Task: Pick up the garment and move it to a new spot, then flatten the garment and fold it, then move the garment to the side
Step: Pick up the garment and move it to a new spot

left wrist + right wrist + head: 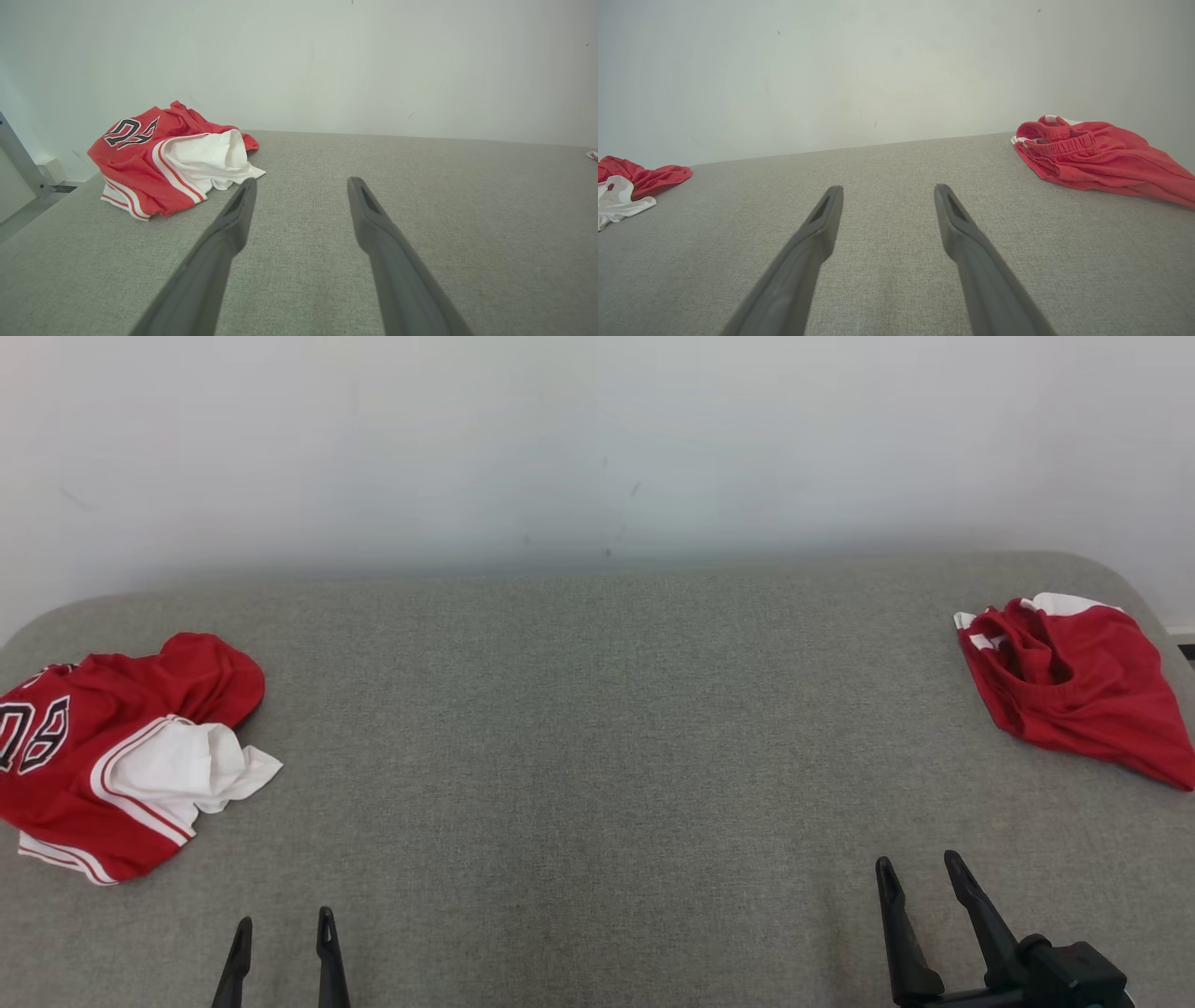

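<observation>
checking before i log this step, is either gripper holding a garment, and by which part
Nothing is held. The left gripper and right gripper are both open and empty, apart from the jersey and the shorts.

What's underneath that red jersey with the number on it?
The jersey lies on the grey table, with white cloth spilling out at its edge. Anything beneath the crumpled heap itself is covered, so I cannot tell.

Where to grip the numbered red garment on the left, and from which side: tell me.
Grip the white flap of the numbered red garment, bringing the open left gripper in from the bare middle of the table. That flap pokes out past the heap toward the centre, thin and free, so a pinch there should likely hold.
</observation>
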